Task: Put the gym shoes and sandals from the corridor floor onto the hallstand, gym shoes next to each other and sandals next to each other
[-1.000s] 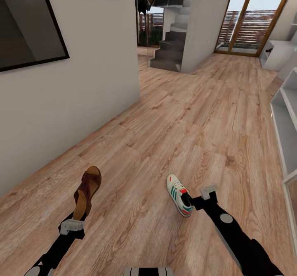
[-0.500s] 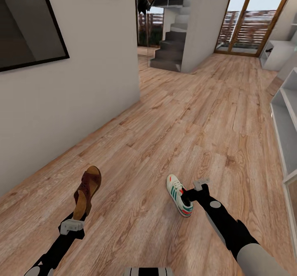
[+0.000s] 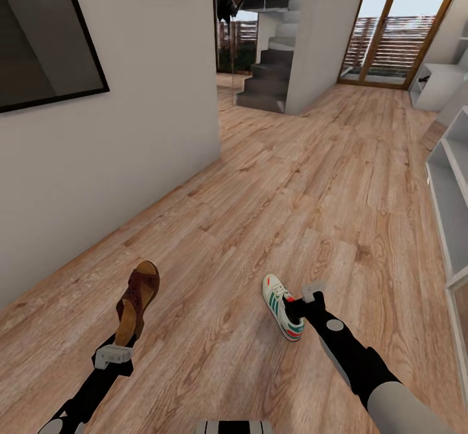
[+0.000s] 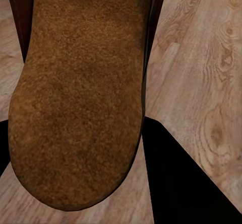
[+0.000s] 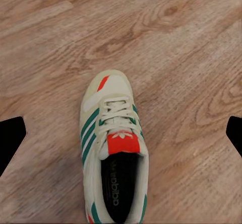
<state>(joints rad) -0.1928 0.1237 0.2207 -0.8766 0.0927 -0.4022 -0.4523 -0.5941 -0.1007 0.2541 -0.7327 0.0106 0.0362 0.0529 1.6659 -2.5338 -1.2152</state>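
A dark brown sandal hangs above the corridor floor, held at its heel end by my left gripper, which is shut on it. In the left wrist view its tan sole sits between the dark fingers. One cream gym shoe with green stripes lies on the floor. My right gripper hovers just over its heel, open. In the right wrist view the shoe lies between widely spread fingertips. The pale grey hallstand runs along the right edge.
A white wall with a dark framed panel borders the left side. Stairs and glass doors stand at the corridor's far end. Another white unit stands far right.
My right arm has swung left and lowered, bringing its gripper from beside the gym shoe to over its heel. The left arm and the sandal have not moved.
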